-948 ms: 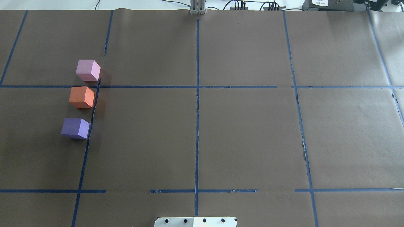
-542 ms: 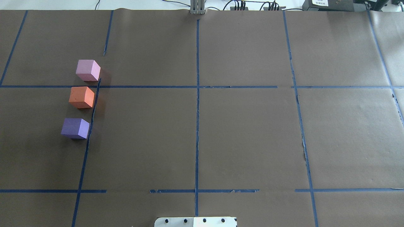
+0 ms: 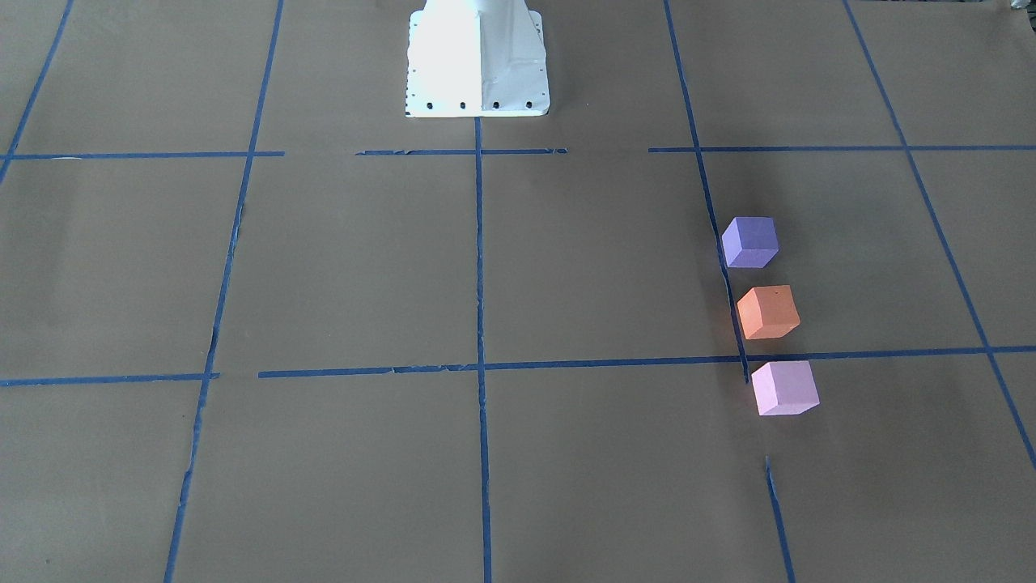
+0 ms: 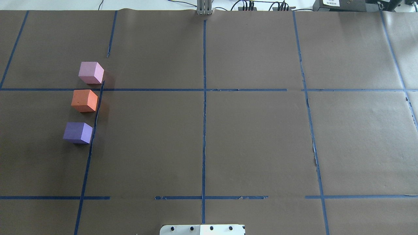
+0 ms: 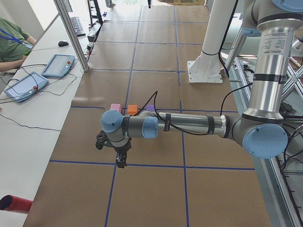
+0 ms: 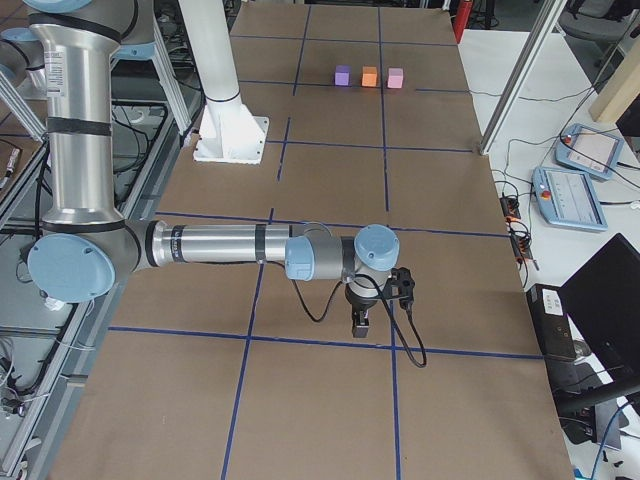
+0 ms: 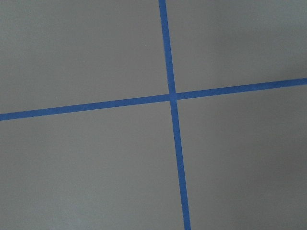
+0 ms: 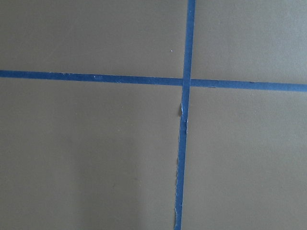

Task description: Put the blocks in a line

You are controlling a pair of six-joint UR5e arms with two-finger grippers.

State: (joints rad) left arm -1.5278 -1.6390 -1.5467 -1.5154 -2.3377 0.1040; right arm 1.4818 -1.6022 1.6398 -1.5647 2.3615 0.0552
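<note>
Since the pale pink-lilac foam cube [image 4: 90,72], orange foam cube [image 4: 84,100] and violet-blue foam cube [image 4: 77,132] are already sitting in a row near the worktop's left edge, the line is looking done. Left gripper [image 5: 121,158] and right gripper [image 6: 362,322] are hanging clear, finger state cannot tell. Any straightening is wanting only gentle nudging.

pink block [image 4: 90,72]: we see pale pink-lilac
orange block [image 4: 84,100]: orange
violet block [image 4: 77,132]: violet-blue (its side face looks lighter to us)
table [image 4: 254,137]: brown paper, crossed by a grid of blue tape
left arm [image 5: 189,124]: silver, light blue caps
right arm [image 6: 220,245]: the same silver and blue
base [image 3: 476,61]: white
</note>
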